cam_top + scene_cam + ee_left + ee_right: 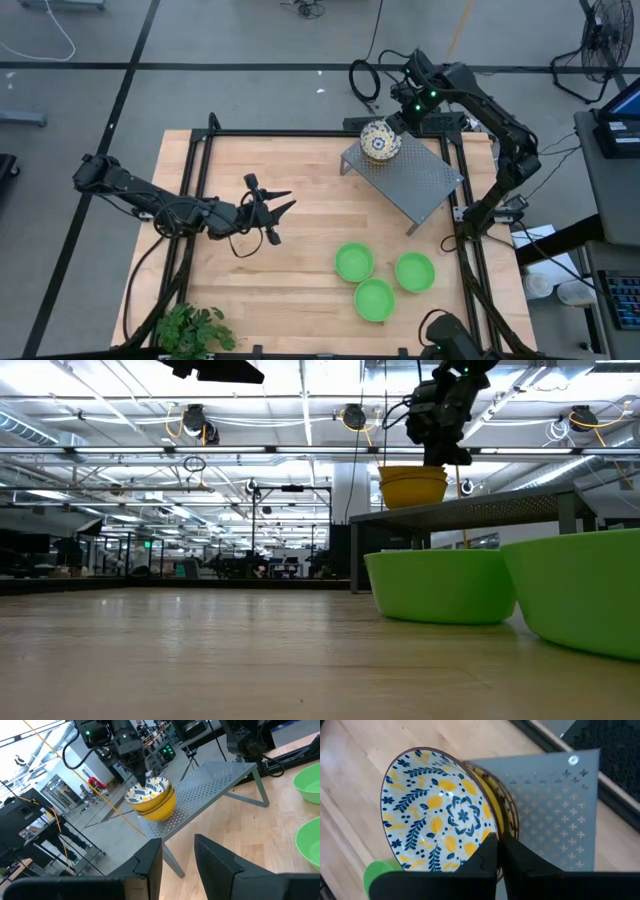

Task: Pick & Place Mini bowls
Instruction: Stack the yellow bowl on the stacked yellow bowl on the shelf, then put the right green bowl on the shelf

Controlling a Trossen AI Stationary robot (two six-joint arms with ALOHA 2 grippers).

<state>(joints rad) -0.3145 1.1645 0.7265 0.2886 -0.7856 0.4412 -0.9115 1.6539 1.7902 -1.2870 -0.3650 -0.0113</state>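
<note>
Three green bowls (375,279) grouped on table (290,190). Right gripper (499,851) clamped on floral bowl's (437,816) rim, atop rack (415,178). Left gripper (278,213) hovering mid-table, slightly parted, empty.

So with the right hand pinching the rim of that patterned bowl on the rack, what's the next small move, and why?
Probably a small lowering and release. The right hand is shut on the rim of the top floral bowl, which is nested in the yellow bowls on the grey rack. Opening should leave it on the stack. The left hand waits over the table.
</note>
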